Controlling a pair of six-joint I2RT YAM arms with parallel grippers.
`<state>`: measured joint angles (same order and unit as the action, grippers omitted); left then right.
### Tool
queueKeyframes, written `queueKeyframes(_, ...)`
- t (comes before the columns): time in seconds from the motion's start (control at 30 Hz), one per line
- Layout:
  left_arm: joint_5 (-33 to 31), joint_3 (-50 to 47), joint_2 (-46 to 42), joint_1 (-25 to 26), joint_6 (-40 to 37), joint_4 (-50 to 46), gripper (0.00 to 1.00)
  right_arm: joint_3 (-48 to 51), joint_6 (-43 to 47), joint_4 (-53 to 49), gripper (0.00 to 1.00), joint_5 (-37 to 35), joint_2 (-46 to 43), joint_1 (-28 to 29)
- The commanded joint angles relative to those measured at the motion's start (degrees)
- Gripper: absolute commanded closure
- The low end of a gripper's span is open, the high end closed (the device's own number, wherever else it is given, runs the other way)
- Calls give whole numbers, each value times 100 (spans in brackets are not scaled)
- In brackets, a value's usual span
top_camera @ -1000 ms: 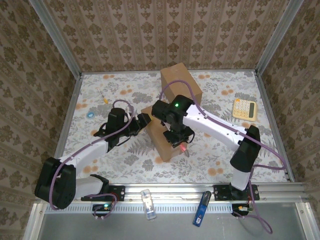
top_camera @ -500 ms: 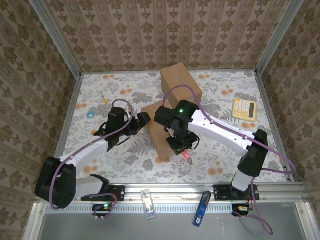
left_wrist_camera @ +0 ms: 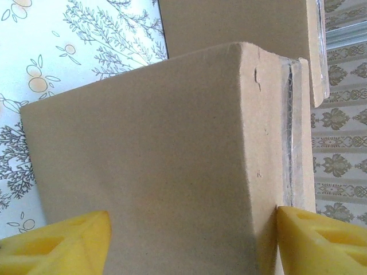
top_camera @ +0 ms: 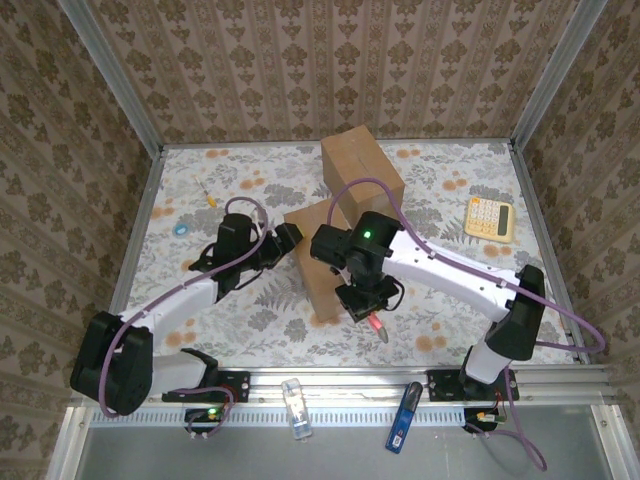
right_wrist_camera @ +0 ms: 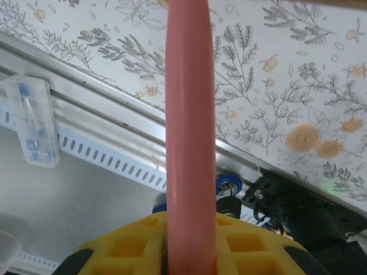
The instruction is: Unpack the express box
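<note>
Right claw (top_camera: 366, 298), clamped on the pink rod-shaped tool (right_wrist_camera: 190, 114), had travelled toward me along the express box (left_wrist_camera: 143, 160) and passed its near end. Left claw (left_wrist_camera: 192, 229) gripped the box's far end on the desk (top_camera: 230, 320). I judged the tape-cutting stroke finished, with opening the flaps next.

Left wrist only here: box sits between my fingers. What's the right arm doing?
Observer: The right gripper is shut on a pink tool.
Operator: Where is it relative to the box?
Observer: In the top view it hangs just past the near right corner of the box, with the tip over the table.
Operator: Anything else out there?
Observer: A calculator lies at the far right.
</note>
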<state>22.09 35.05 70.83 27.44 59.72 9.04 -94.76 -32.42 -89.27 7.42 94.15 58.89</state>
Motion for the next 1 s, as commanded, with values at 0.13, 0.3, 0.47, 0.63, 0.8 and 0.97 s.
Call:
queueKeyframes(0.13, -633, -77, 318, 77, -85, -798, 26, 189, -193, -1373, 100, 634, -277, 274)
queueKeyframes(0.3, -649, -68, 326, 112, -84, -791, 26, 273, -254, -1373, 100, 695, -368, 384)
queueKeyframes(0.47, -662, -60, 318, 130, -83, -796, 26, 266, -389, -1373, 100, 631, -491, 435)
queueKeyframes(0.63, -617, 144, 194, 139, -193, -917, 26, 344, -466, -1327, 100, 262, -764, 385)
queueKeyframes(0.8, -772, 975, -207, 106, -835, -1759, 20, 809, -497, -675, 100, -38, -1336, 101)
queueKeyframes(0.97, -857, 2184, -369, -58, -1641, -2644, 15, 1442, -838, 259, 100, -647, -2087, -90)
